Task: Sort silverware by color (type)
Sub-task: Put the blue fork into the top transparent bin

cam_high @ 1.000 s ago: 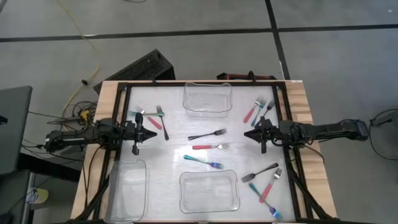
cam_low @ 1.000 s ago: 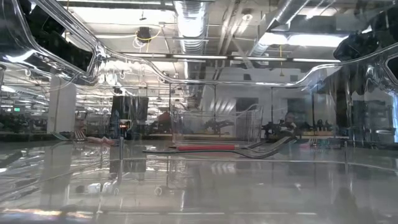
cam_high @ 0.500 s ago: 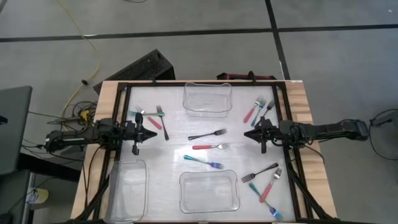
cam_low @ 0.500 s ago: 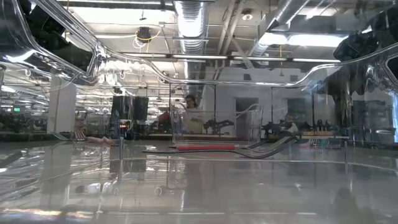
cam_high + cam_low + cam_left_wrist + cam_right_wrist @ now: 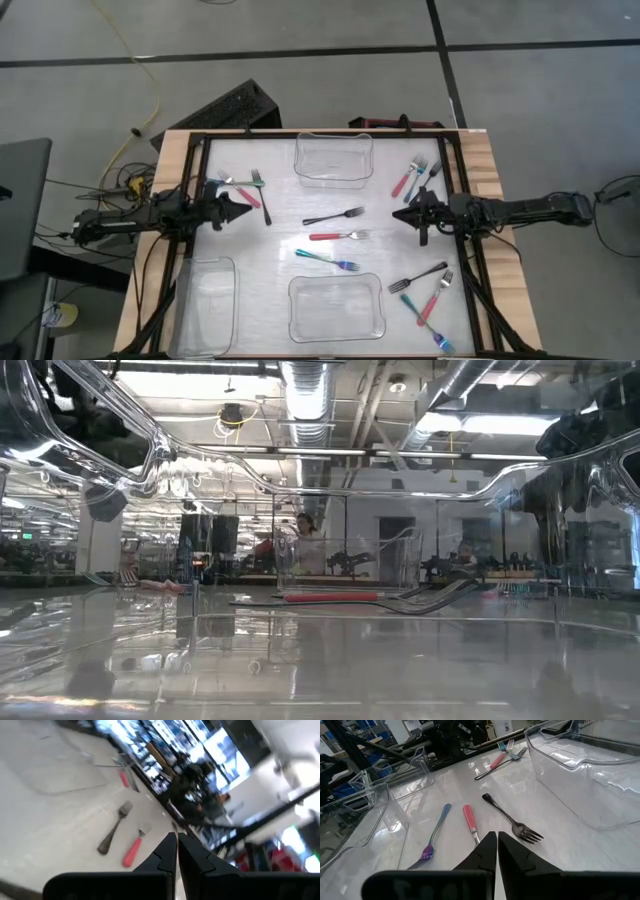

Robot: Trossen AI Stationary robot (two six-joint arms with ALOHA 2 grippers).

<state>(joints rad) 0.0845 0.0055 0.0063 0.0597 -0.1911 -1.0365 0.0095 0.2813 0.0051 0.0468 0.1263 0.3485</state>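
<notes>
Forks lie flat on the white table in loose groups. In the middle are a black fork (image 5: 333, 215), a red-handled fork (image 5: 338, 236) and a teal fork (image 5: 327, 260); the right wrist view shows them as black fork (image 5: 512, 820), red fork (image 5: 470, 820) and teal fork (image 5: 434, 835). Three more forks (image 5: 248, 192) lie at the left, three (image 5: 418, 177) at the far right, three (image 5: 430, 298) at the near right. My left gripper (image 5: 245, 208) is shut, above the table beside the left group. My right gripper (image 5: 396, 213) is shut, right of the middle forks.
Three clear plastic bins stand on the table: one at the far edge (image 5: 333, 158), one at the near edge in the middle (image 5: 335, 307), one at the near left corner (image 5: 207, 305). A black frame (image 5: 300, 134) runs around the table. A person shows far off in the room (image 5: 305, 525).
My left gripper has turned about its wrist: the part that stuck out toward the near edge no longer shows in the high view. It stays shut. My right gripper and the forks have kept still. A person has come into sight in the room behind.
</notes>
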